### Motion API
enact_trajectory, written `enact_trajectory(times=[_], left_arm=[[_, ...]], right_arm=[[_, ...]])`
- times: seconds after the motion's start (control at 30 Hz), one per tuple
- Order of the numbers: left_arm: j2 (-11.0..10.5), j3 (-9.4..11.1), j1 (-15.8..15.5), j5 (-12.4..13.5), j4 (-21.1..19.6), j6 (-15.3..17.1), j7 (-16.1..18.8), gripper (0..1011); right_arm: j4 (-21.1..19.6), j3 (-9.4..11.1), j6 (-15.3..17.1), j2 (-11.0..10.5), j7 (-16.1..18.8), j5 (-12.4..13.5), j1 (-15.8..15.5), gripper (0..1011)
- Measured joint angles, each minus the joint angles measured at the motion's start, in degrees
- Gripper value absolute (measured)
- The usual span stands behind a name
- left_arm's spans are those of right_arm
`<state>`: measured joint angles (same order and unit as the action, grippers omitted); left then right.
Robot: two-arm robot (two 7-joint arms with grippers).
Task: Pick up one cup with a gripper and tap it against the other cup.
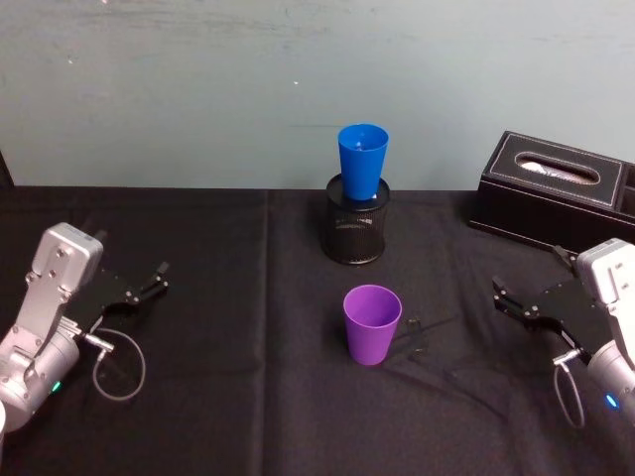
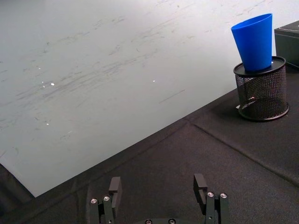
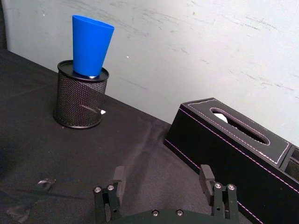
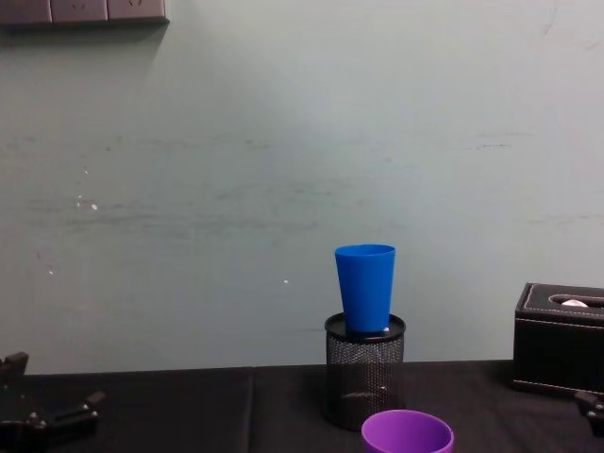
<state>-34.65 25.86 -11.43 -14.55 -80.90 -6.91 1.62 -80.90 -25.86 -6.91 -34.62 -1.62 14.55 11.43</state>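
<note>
On the black surface, centre: the purple cup stands upright, mouth up, in front of the mesh pen holder and apart from it, with neither gripper touching it.
Blue cup: its base stands on the upturned pen holder's flat end, raised above the cloth, toward the wall.
Left gripper: low at the surface's left side, well apart from both cups; jaws spread, holding nothing.
Right gripper: low at the right side, near the black tissue box; jaws spread too, and empty.
Head view: takes in both cups and both arms together.
Chest view: the purple cup's rim sits at the lower edge, just below the pen holder and blue cup, seen from the side.
Left wrist view: makes the wide gap of the left gripper plain, with the blue cup far off.
Right wrist view: shows the right gripper equally wide, the tissue box close by and the blue cup standing on top of the pen holder.
</note>
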Motion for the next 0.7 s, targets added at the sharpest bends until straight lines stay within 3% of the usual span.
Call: enact_trajectory(times=[0.7], left_arm=[[0.0,0.0,0.0,0.0,0.0,0.0,0.0,1012]], right_arm=[[0.0,0.0,0.01,-0.03,0.0,0.0,0.0,1003]])
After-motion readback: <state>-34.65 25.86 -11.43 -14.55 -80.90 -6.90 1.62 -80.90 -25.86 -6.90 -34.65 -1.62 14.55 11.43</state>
